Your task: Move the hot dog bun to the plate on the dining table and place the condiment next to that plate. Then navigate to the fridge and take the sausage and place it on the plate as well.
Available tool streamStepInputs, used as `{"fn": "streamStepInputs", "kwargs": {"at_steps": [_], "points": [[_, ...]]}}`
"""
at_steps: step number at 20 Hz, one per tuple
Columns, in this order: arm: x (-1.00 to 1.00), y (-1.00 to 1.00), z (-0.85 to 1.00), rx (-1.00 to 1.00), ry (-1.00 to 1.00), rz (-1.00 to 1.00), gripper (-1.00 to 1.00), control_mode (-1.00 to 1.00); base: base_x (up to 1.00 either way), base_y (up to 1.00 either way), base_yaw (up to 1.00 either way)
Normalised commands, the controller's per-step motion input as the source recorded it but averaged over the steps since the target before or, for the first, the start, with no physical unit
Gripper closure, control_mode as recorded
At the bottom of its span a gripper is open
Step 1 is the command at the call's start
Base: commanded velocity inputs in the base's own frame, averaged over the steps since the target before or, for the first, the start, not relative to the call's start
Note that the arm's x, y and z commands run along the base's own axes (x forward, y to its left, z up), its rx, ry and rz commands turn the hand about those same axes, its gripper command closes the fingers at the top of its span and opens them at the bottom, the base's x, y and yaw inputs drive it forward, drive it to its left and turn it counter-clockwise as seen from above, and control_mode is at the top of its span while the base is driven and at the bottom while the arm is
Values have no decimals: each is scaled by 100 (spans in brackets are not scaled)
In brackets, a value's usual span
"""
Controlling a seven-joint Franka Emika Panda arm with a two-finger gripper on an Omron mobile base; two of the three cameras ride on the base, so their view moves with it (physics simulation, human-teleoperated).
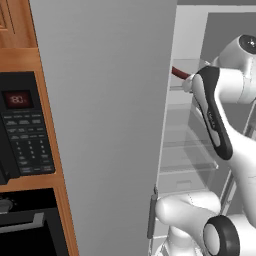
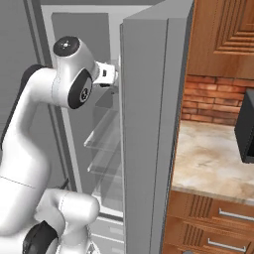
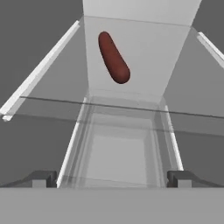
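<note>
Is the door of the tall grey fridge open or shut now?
Open. The tall grey fridge shows its white inside and glass shelves, and the small dark reddish-brown sausage lies on a shelf inside.

text: red digits, unreadable | on: microwave (image 1: 22, 127) display | other: none

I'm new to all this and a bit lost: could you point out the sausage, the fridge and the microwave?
sausage (image 3: 113, 57), hand view, middle of its body.
fridge (image 1: 107, 125), left base view, flat front of its open door.
microwave (image 1: 22, 130), left base view, its button panel.
</note>
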Motion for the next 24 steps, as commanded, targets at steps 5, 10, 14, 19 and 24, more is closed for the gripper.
{"fn": "streamStepInputs", "kwargs": {"at_steps": [5, 10, 14, 19, 24], "points": [[87, 0, 0, 0, 0, 8, -100, -100, 0, 0, 0], [76, -5, 0, 0, 1, 4, -100, -100, 0, 0, 0], [71, -13, 0, 0, 2, 0, -100, -100, 0, 0, 0], [64, -7, -2, 0, 3, 1, -100, -100, 0, 0, 0], [25, 3, -19, -4, 6, 2, -100, -100, 0, 0, 0]]}}
